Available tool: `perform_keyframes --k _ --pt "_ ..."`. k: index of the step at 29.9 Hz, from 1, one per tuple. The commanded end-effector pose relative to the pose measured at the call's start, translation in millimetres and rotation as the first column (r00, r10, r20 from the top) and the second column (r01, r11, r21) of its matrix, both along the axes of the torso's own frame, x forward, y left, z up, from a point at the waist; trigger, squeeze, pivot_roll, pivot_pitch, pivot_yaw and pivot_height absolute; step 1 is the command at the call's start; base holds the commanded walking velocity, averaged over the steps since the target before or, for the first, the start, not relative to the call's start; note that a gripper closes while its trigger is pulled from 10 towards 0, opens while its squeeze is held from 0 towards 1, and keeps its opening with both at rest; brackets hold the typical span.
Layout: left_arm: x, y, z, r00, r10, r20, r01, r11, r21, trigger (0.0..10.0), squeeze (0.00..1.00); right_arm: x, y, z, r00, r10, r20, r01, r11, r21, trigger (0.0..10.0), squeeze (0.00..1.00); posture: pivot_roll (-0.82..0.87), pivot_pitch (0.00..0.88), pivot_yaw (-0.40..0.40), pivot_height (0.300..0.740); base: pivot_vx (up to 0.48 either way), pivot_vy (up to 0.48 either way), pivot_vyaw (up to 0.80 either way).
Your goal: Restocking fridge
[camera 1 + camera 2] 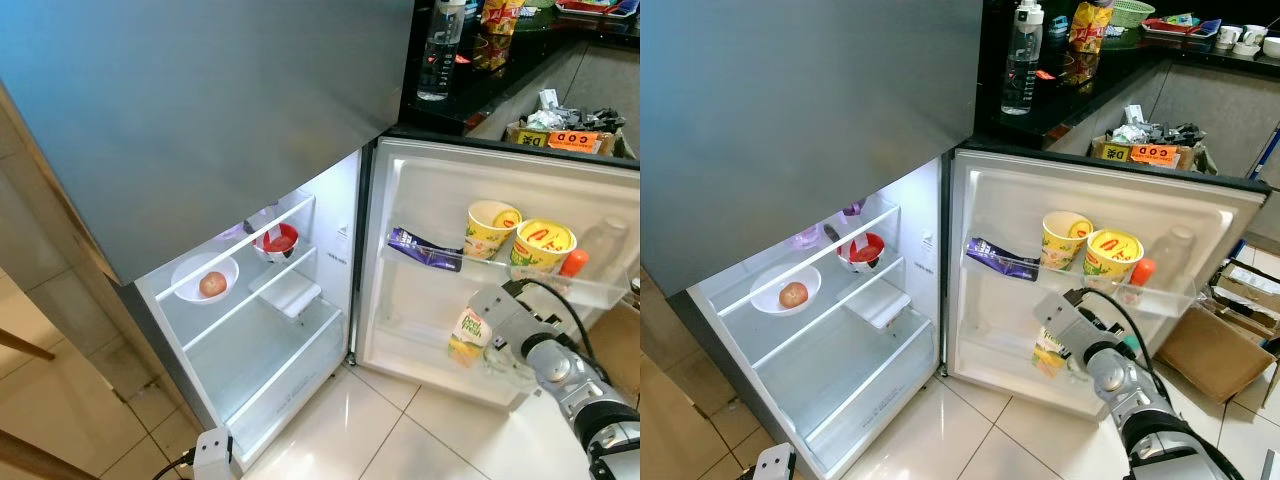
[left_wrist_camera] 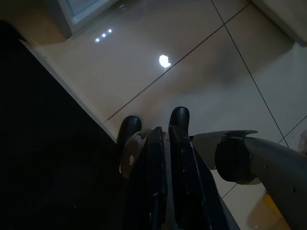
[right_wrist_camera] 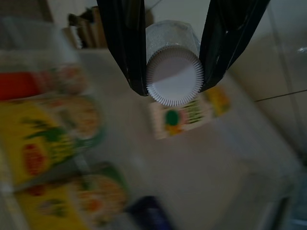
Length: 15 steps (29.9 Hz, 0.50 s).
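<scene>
**Restock mid-way: bottle in right pincer at the door's lower shelf**

Right pincer is clamped on a small clear bottle with a white ribbed cap, held low in front of the open fridge door. Juice carton sits just beyond the pincer in the lower shelf; looks like the bottle goes beside it.

Done so far, by the look of it: two noodle cups, a purple pack and an orange-capped bottle on the door shelf above the pincer. Inside, well off to its left: white bowl with an apple, red bowl. Lower shelves bare, so plenty left.

Left pincer hangs idle over the floor, fingers closed on nothing.

Room: glossy tile floor, dark tabletop behind the door carrying a water bottle and snacks, cardboard boxes to the right.
</scene>
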<state>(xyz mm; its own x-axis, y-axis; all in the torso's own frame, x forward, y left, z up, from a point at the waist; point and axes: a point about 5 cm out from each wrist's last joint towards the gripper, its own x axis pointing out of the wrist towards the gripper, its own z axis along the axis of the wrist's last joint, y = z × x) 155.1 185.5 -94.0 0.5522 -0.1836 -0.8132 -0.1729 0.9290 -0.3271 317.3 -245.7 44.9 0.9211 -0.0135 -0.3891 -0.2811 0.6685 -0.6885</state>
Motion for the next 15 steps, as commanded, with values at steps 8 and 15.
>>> perform_keyframes --k 8,15 --pt "0.0 0.3 0 1.000 -0.008 0.005 0.008 1.000 0.000 10.0 0.00 -42.5 22.7 -56 0.970 -0.011 -0.242 0.061 0.978 0.201 10.0 0.00 -0.07 0.000 -0.013 0.740 0.000 0.000 0.00" --pt "-0.8 0.1 0 1.000 -0.015 0.005 0.015 1.000 -0.001 10.0 0.00 -90.1 10.5 -92 0.903 -0.167 -0.395 0.279 0.929 0.245 10.0 0.00 -0.08 0.000 -0.014 0.740 0.000 0.000 0.00"
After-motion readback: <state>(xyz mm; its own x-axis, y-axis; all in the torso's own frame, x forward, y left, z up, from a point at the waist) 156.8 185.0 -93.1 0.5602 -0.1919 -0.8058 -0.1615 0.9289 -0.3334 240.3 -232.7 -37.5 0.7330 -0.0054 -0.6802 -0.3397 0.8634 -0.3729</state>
